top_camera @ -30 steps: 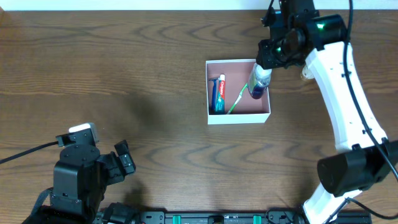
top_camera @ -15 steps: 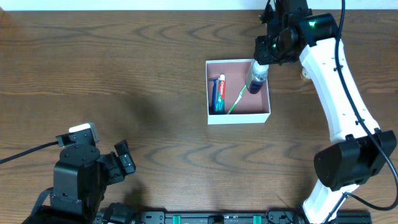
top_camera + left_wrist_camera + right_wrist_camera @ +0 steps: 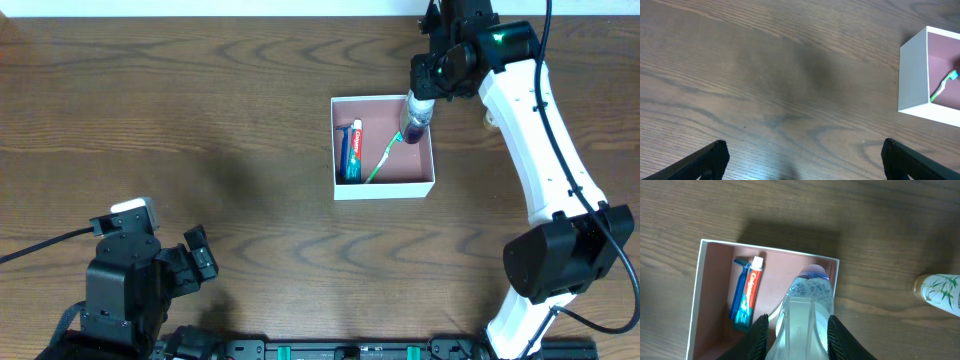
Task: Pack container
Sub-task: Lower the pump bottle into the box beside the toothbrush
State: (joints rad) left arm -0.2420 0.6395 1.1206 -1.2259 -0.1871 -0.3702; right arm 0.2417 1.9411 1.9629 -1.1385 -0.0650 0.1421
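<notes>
The container [image 3: 383, 189] is a square white box with a pink inside, on the wooden table right of centre. In it lie a toothpaste tube [image 3: 354, 149], a blue razor [image 3: 739, 287] and a green toothbrush [image 3: 380, 160]. My right gripper [image 3: 422, 96] is shut on a clear bottle of purple liquid [image 3: 414, 127] and holds it tilted over the box's far right corner. The right wrist view shows the bottle [image 3: 807, 305] between the fingers above the box [image 3: 695, 300]. My left gripper [image 3: 800, 160] is open and empty at the front left, with the box [image 3: 912, 80] to its right.
A small pale bottle with a green leaf print [image 3: 937, 288] stands on the table to the right of the box, also seen beside my right arm in the overhead view [image 3: 490, 116].
My right gripper has moved slightly forward and down with the bottle, which now hangs over the box's far right corner. The left arm has not moved.
</notes>
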